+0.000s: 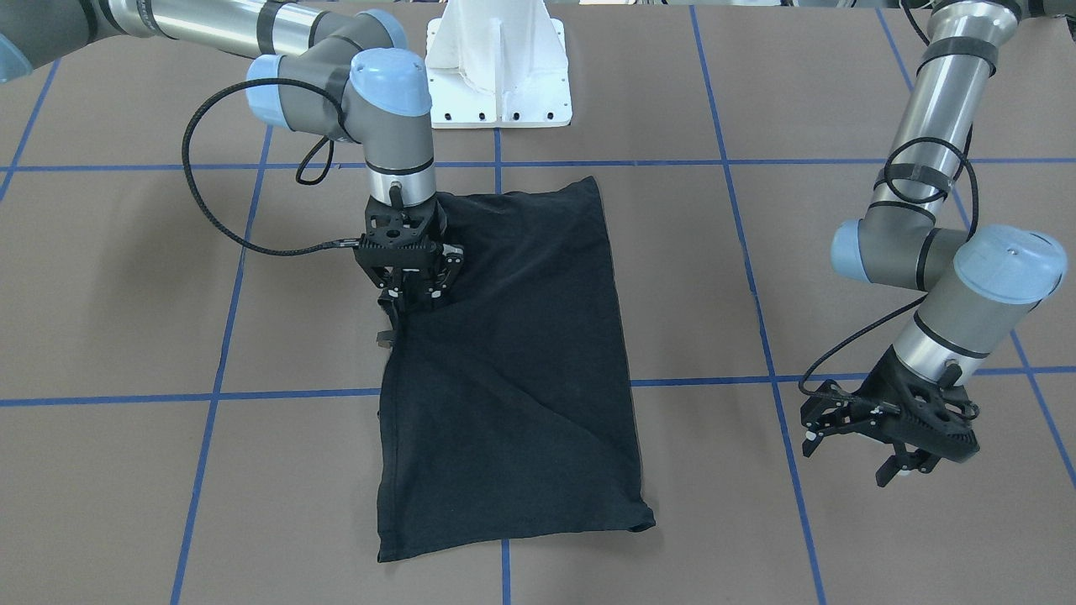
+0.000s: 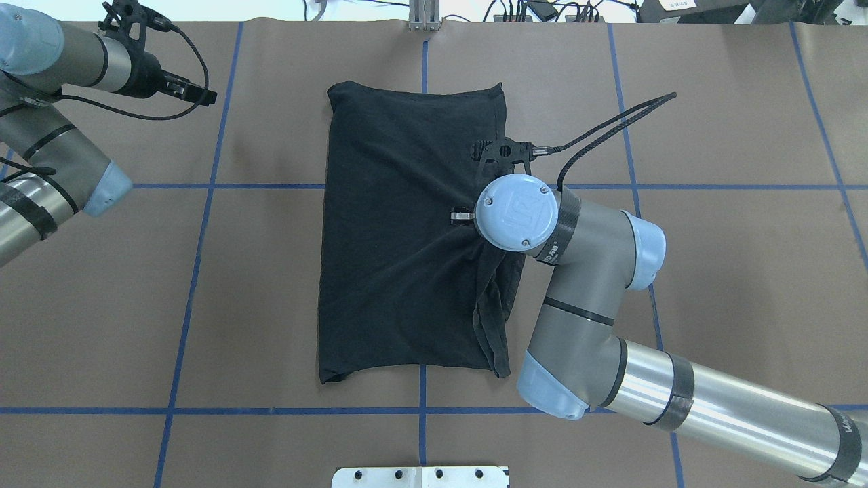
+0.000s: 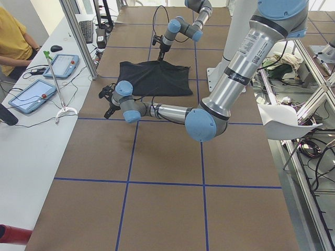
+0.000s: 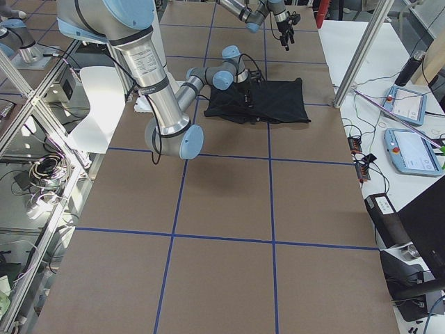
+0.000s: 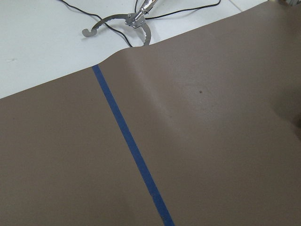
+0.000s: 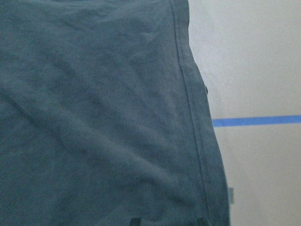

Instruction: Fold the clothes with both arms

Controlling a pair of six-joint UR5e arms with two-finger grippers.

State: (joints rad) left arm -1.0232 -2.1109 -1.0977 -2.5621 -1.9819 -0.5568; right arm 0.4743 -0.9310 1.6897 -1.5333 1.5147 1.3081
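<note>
Black T-shirt (image 1: 513,361) lay folded, the right gripper (image 1: 403,307) opening above its edge; the left gripper (image 1: 847,462) hung well apart, jaws spread.

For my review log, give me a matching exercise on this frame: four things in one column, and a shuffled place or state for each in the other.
Things:
1. T-shirt
2. right gripper
3. left gripper
4. base pedestal

Places or states:
A. open, over bare table, apart from the shirt
B. white, at the robot's side of the table
C. lies mid-table, plain black showing
D. partly open, above the shirt's edge

Pairs: 1-C, 2-D, 3-A, 4-B
</note>
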